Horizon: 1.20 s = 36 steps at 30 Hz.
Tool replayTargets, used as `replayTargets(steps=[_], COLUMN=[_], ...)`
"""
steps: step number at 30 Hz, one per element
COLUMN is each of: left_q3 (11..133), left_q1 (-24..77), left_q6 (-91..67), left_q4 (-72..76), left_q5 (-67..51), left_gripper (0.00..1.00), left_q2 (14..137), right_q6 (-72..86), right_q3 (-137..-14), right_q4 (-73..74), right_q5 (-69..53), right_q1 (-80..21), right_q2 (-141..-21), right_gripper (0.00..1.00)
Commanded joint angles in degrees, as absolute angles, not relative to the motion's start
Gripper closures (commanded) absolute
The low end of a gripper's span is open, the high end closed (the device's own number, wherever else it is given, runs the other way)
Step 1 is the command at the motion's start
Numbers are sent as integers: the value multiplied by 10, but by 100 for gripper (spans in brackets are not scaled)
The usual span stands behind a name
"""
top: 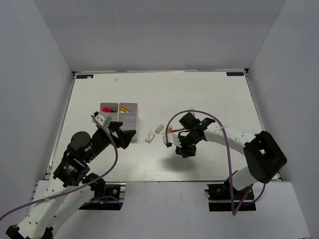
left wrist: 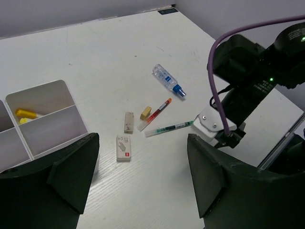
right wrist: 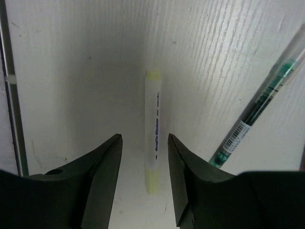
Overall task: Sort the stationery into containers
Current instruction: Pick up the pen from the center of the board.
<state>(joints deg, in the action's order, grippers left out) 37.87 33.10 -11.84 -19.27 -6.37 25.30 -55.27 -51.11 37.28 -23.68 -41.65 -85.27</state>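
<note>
The white divided tray (top: 130,117) holds pink and yellow items in its far compartments; the left wrist view shows it at the left (left wrist: 57,129) with a yellow item (left wrist: 25,113). My left gripper (top: 123,135) is open and empty above the near part of the tray. My right gripper (top: 181,148) is open, low over the table, its fingers on either side of a white marker with pale yellow ends (right wrist: 153,129), not touching it. A green pen (right wrist: 259,109) lies to its right. Two white erasers (left wrist: 123,148) (left wrist: 128,121), a small yellow eraser (left wrist: 146,112), a red pen (left wrist: 156,113) and a blue-labelled tube (left wrist: 167,80) lie between the arms.
The right arm (left wrist: 252,71) with its purple cable (top: 199,113) stands over the pens. White walls close the table on three sides. The table's edge (right wrist: 9,95) shows at the left of the right wrist view.
</note>
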Motion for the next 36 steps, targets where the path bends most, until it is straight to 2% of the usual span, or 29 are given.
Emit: replayTargets(steps=[1, 16, 19, 20, 23, 24, 27, 32, 36], left_q3=[395, 395, 395, 395, 395, 389, 389, 389, 377], left_q1=[328, 328, 328, 328, 328, 328, 328, 328, 328], left_q6=[-115, -115, -115, -115, -115, -115, -115, -115, -110], left_q4=[-194, -189, -189, -189, -189, -189, -189, -184, -162], left_q5=[-55, -55, -55, -55, -61, -61, -61, -71, -91], left_gripper=[16, 16, 16, 16, 16, 16, 16, 16, 16], left_q2=[248, 232, 232, 232, 227, 227, 221, 211, 177], right_q6=[-539, -510, -516, -515, -514, -511, -500, -489, -471], right_q3=[-498, -513, -532, -542, -561, -562, -570, -625, -747], right_q4=[322, 284, 303, 326, 360, 365, 385, 421, 437], right_q5=[-213, -124, -122, -124, -127, -129, -131, -165, -196], right_q1=[-435, -497, -507, -509, -519, -523, -531, -541, -541], right_q2=[-867, -931, -945, -951, -987, -990, -1012, -999, -965], right_gripper=[50, 50, 54, 56, 71, 83, 100, 100, 100])
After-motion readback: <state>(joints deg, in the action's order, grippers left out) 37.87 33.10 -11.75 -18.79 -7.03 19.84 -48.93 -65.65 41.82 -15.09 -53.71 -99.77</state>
